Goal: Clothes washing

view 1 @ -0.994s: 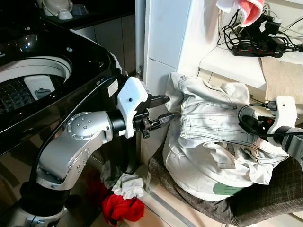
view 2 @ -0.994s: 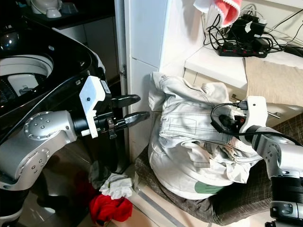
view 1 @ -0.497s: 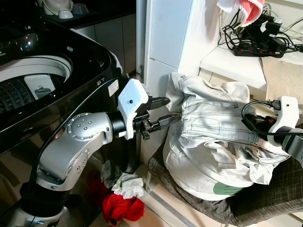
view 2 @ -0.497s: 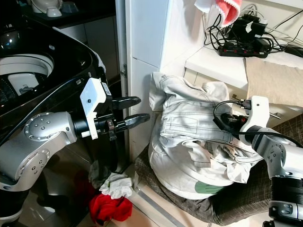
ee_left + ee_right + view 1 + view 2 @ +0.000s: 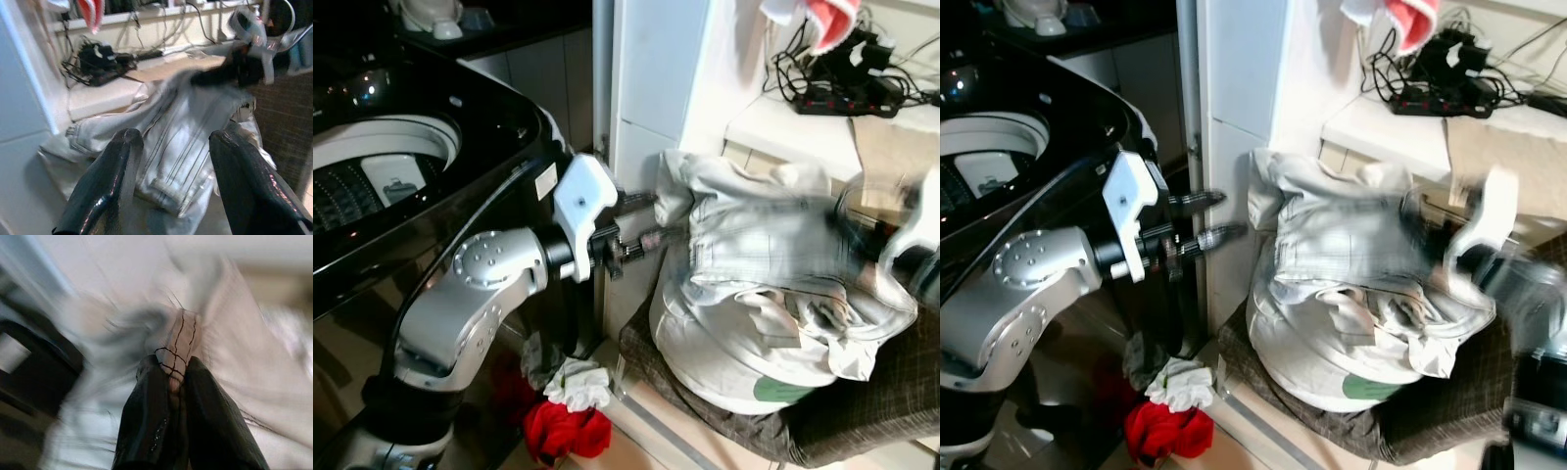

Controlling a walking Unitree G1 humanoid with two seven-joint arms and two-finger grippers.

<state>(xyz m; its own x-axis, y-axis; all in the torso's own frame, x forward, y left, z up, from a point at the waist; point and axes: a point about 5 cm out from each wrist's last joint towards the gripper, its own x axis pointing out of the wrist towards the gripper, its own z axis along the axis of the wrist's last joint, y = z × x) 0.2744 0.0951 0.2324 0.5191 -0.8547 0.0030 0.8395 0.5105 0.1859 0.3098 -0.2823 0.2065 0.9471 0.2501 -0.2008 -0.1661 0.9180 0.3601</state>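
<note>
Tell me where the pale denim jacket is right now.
The pale denim jacket is heaped on a white bundle on a dark checked cushion right of the washing machine, between the left gripper and right gripper.

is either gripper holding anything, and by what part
Right gripper pinches a fold of the pale jacket; which part of it can't be told. Left gripper is open, holding nothing.

One washing machine (image 5: 401, 147), one pale jacket (image 5: 754, 284), one red garment (image 5: 570, 431), one white rag (image 5: 578, 384), one power strip (image 5: 847, 100), two arms.
</note>
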